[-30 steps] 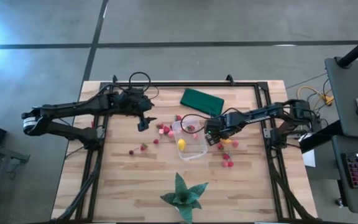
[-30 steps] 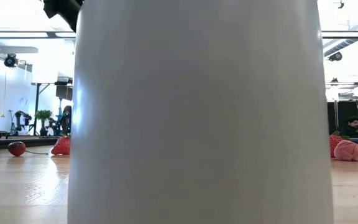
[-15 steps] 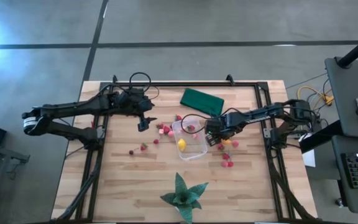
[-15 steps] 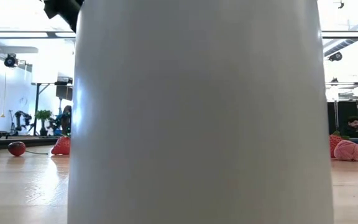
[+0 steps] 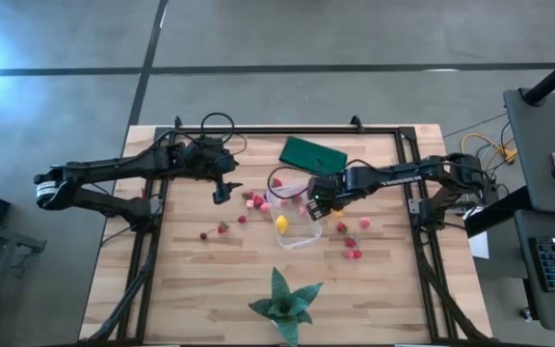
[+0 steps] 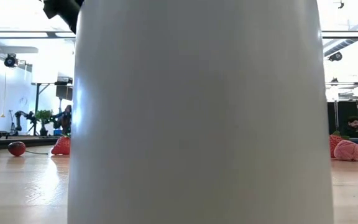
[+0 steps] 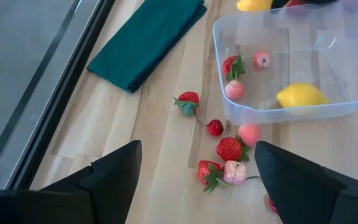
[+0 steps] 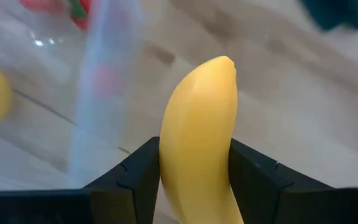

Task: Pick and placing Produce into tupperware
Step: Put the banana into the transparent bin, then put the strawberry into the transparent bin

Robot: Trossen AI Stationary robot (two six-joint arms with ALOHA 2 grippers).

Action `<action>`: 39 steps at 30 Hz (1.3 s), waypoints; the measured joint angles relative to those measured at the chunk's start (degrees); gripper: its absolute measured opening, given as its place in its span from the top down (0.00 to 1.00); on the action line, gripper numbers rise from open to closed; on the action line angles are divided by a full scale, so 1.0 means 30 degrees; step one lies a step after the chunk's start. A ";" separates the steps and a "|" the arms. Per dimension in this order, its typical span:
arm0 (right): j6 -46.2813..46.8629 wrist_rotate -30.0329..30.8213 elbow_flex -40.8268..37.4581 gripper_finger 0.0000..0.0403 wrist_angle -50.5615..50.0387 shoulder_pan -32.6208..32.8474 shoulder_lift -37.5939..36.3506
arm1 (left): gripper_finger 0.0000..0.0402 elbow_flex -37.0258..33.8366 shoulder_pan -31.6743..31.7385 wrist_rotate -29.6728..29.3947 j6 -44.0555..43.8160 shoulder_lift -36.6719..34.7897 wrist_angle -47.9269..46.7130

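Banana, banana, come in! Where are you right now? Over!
Right pincer shut on banana, at the tupperware rim. Left pincer open, waiting over loose berries. Lemon already inside. Nothing blocking.

your low view is almost all one pale blank shape point(image 6: 197, 112) up against the lens — too close to tell what it is. in the right wrist view the banana point(image 8: 197, 130) runs off the picture's edge, and the tupperware point(image 8: 98, 74) is a blur. from above, the berries point(image 5: 353, 249) near the table's right edge are too small to name.
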 joint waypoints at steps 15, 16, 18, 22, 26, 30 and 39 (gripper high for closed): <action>-0.1612 0.0771 0.5905 0.59 -0.1173 -0.0307 0.0945 | 0.26 -0.0584 0.0080 0.0066 0.0495 -0.0007 -0.0558; -0.1707 0.0368 0.6040 0.59 -0.0585 -0.0307 0.1140 | 0.26 -0.0584 0.0080 0.0066 0.0499 -0.0007 -0.0565; -0.2033 -0.0504 0.6290 0.59 0.0656 -0.0285 0.1538 | 0.26 -0.0591 0.0080 0.0066 0.0503 -0.0015 -0.0582; -0.2215 -0.1278 0.6869 0.59 0.1355 -0.0245 0.2581 | 0.26 -0.0599 0.0080 0.0066 0.0504 -0.0027 -0.1168; -0.2258 -0.1312 0.7201 0.59 0.1179 -0.0161 0.3230 | 0.26 -0.0613 0.0078 0.0058 0.0504 -0.0072 -0.1792; -0.2266 -0.1170 0.7205 0.56 0.1128 -0.0017 0.3380 | 0.26 -0.0681 0.0073 0.0058 0.0503 -0.0247 -0.2213; -0.2275 -0.0479 0.7377 0.37 0.1170 -0.0001 0.3132 | 0.26 -0.1999 0.0073 0.0006 0.0455 -0.0554 -0.2266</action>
